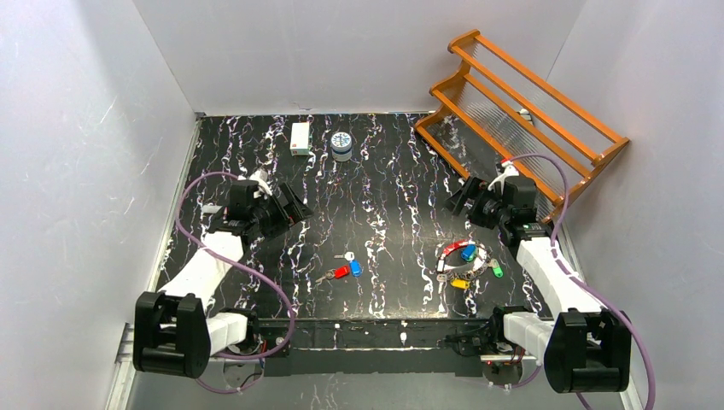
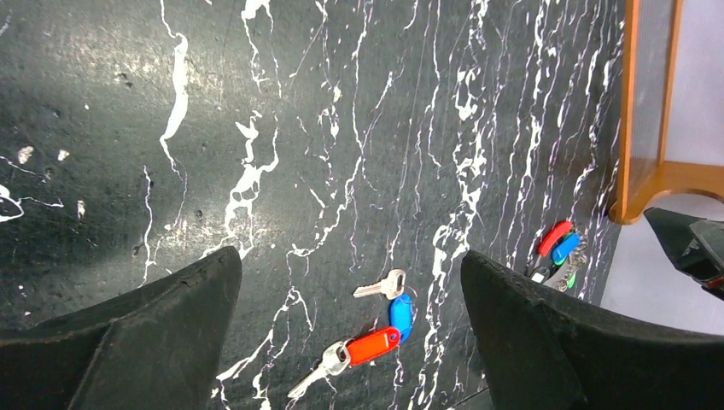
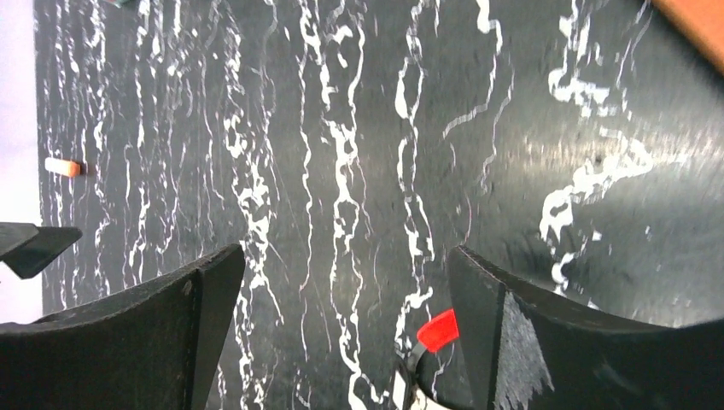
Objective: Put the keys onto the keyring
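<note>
Two loose keys lie mid-table: one with a red tag, one bare silver key beside a blue tag. The keyring lies right of them, strung with red, blue, yellow and green tagged keys; it also shows far off in the left wrist view, and its red tag and ring edge show in the right wrist view. My left gripper is open and empty, up and left of the loose keys. My right gripper is open and empty, just behind the keyring.
A wooden rack leans at the back right. A white box and a small round tin stand at the back. White walls close in both sides. A small pale object lies by the left edge.
</note>
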### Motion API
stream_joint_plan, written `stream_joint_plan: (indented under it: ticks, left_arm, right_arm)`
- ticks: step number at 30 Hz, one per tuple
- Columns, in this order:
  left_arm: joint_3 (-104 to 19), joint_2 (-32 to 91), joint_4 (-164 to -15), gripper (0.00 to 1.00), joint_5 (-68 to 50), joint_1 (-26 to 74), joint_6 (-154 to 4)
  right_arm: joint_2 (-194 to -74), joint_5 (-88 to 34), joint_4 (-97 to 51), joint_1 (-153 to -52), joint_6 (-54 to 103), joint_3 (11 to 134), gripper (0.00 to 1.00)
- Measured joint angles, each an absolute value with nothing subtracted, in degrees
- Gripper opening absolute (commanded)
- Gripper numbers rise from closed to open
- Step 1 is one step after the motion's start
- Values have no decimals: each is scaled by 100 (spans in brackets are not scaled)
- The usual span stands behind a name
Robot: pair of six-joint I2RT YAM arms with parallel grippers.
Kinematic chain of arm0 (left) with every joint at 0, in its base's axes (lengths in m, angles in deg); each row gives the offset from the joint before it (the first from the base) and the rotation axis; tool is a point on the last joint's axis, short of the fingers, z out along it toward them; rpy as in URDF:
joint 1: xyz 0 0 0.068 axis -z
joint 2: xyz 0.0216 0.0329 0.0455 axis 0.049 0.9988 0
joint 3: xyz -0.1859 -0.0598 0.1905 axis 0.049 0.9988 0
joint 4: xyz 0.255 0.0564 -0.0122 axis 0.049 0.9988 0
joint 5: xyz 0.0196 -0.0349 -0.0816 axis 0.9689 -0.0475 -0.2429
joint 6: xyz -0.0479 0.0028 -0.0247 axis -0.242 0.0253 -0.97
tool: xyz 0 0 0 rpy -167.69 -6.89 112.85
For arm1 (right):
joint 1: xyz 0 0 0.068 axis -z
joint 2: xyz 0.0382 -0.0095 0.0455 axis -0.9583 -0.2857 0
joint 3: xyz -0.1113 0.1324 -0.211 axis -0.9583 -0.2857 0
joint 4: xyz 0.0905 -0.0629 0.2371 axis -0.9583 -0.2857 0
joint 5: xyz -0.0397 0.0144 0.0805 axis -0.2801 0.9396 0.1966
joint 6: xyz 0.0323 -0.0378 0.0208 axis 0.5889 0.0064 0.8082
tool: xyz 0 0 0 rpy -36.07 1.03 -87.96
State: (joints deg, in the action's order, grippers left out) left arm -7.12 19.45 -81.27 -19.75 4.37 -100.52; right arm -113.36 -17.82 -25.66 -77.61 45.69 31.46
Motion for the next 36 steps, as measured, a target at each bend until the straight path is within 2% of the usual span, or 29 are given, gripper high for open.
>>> stream_joint_plan:
  ticks: [5,14,22,27,36]
  left_arm:
    - [-714,2281,-8003,98,-2119,437,-9781]
    - [-760,2541,-7767,98,-2124,437,-9438]
    - [-780,2767,-7815,98,-2135,437,-9449]
    - [-767,2767,-7948,98,-2187,439,-9584]
    - [-612,2764,-8438,98,-2180,1045,-10148]
  right_arm:
    - [-11487,-1845,-3303,-8043,4834,3148,93]
    - [-11673,-2516,-4100,-9188,5358,3095,91]
    - [-12064,-3272,-4489,-9260,5658,2921,92]
    - [-12228,-3340,-4395,-9260,5675,2956,89]
    - [-13415,-2291,-3117,-9831,5553,3502,90]
